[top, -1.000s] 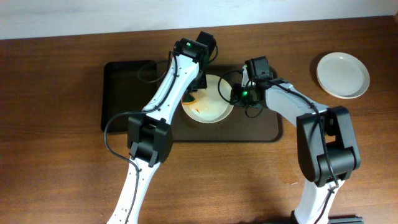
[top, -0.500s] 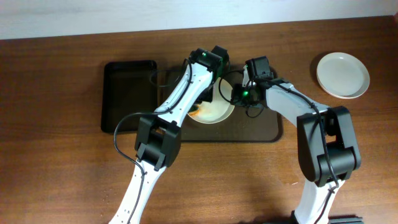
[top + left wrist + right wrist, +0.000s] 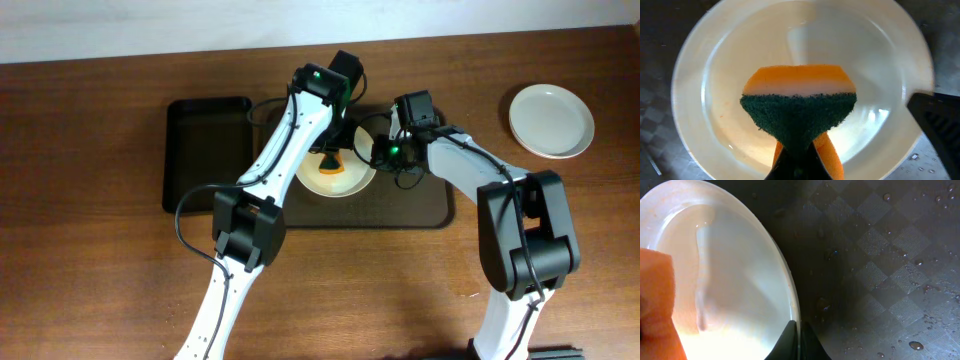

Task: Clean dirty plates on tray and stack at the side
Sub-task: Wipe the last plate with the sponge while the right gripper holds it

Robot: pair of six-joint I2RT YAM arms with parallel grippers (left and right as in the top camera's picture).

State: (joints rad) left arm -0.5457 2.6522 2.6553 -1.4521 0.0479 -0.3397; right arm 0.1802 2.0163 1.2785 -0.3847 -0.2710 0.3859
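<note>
From above, the left arm's fingers (image 3: 333,152) are hanging over a plate (image 3: 345,180) that is lying on the brown tray (image 3: 410,205), roughly mid-bench and toward the far edge. They are clenched on a sponge (image 3: 330,165) and pressing it down into the dish. The right arm's fingers (image 3: 380,152) are coming in from the plate's right side and gripping its rim. I take this as bracing, so the dish isn't sliding about under the scrubbing. A second plate (image 3: 551,120) is sitting alone on the bare bench (image 3: 100,280) near the far right corner (the start of the stack, I'd guess). A smaller black tray (image 3: 205,150) is lying just beside the brown tray's left end.

The left wrist camera is looking straight down into the dish. The sponge (image 3: 799,107), green scouring face over orange, is being pinched at its waist so the broad end splays against the plate's (image 3: 715,75) floor. A wet film is shining there, and a faint orange tinge is lingering toward the lower left, so the wiping looks unfinished to me.

The right wrist camera is showing the rim of the plate (image 3: 730,275) being nipped between two dark tips at the bottom of the frame. Droplets are beading on the tray's (image 3: 880,255) chequered surface beyond, and an orange corner of the sponge (image 3: 657,295) is peeking in at the left.
</note>
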